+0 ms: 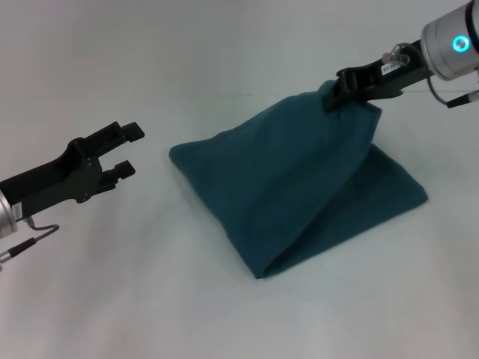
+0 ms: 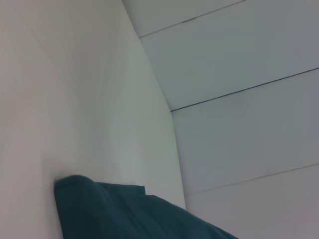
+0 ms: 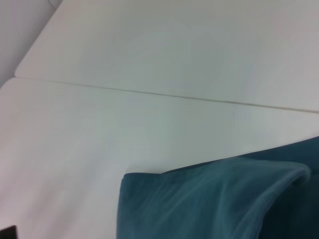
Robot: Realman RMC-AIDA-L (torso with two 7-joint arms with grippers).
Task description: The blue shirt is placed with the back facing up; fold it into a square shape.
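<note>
The blue shirt [image 1: 299, 187] is a dark teal cloth, folded over, on the white table in the middle of the head view. Its far right corner is lifted off the table into a peak. My right gripper [image 1: 333, 93] is shut on that lifted corner, above the table at the upper right. My left gripper [image 1: 129, 149] is open and empty, held above the table to the left of the shirt. The shirt also shows in the left wrist view [image 2: 124, 214] and in the right wrist view [image 3: 214, 204]. No lettering shows on the shirt.
The white table [image 1: 150, 299] spreads all around the shirt, with a thin seam line [image 3: 174, 95] across its far part. Pale wall panels [image 2: 239, 74] stand behind the table.
</note>
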